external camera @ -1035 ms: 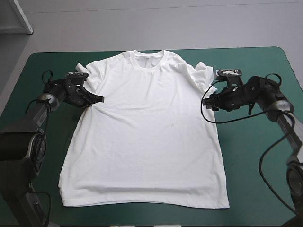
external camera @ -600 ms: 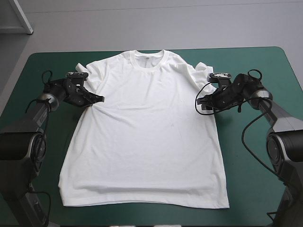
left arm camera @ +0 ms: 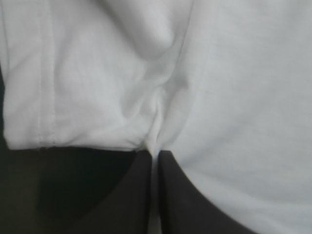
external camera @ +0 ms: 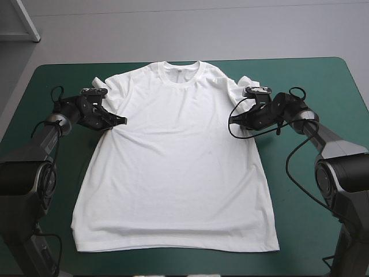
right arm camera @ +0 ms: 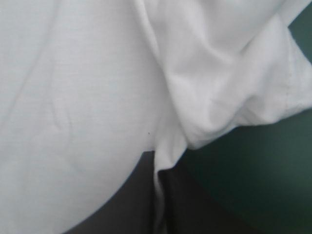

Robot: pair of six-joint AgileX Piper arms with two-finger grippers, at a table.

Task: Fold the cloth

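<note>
While the T-shirt (external camera: pixel 179 161) lies spread flat in the middle of the teal-green cover (external camera: pixel 323 75), you have one claw at each side of it. Its collar (external camera: pixel 181 72) points to the far edge and its hem (external camera: pixel 173 245) lies near the robot's edge, so its long way runs from far to near.

The left gripper (external camera: pixel 120 120) sits right where the left sleeve (external camera: pixel 106 88) meets the body of the shirt. Its black fingers (left arm camera: pixel 131 195) are almost together, with a thin bit of white cloth pinched between them. You can see this in the left wrist view. The right gripper (external camera: pixel 233 120) sits at the same spot on the other side, by the right sleeve (external camera: pixel 247 86), which is a bit bunched up. Its fingers (right arm camera: pixel 131 204) are also nearly closed on a little strip of cloth.

Both claws point inward, at each other, with the whole chest of the shirt between them. Each arm is just as near to its own side, so neither one has the better reach.

I think the next move is a fold, and it turns on this: the cloth lies inward from each claw, so each pinch has to travel over the shirt. You have bare cover on both sides but almost none past the collar. There is more room by the hem. Watch that the sleeves do not drag or tuck under.
</note>
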